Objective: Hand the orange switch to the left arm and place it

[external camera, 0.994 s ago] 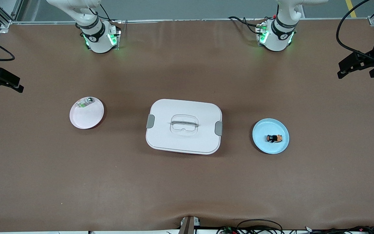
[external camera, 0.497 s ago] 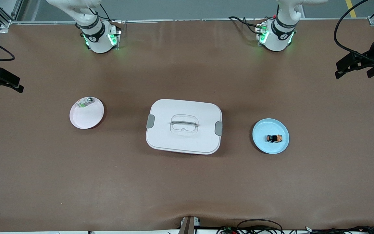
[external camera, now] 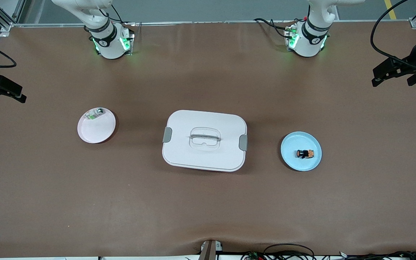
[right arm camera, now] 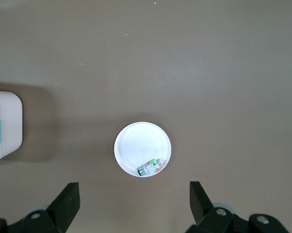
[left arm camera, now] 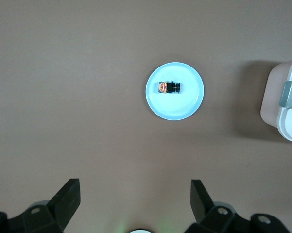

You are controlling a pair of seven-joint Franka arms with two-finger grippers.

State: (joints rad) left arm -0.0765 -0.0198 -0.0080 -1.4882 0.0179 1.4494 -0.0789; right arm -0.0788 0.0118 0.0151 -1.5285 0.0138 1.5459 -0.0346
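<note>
You have two glossy white arms (external camera: 103,34) with black joint bands, green lights glowing at both bases, and black cables looping beside them. Each pincer, left (left arm camera: 135,206) and right (right arm camera: 134,206), is matte black with blunt angular fingers.

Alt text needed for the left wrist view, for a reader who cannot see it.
Seen from above, the orange switch lies on its side on a small light blue plate on the brown table. The left gripper hangs over the table with jaws open and empty, and a corner of the white box shows at the frame's edge.

Left tool (left arm camera: 133,201) and right tool (right arm camera: 133,204) raised, fingers wide apart.
</note>
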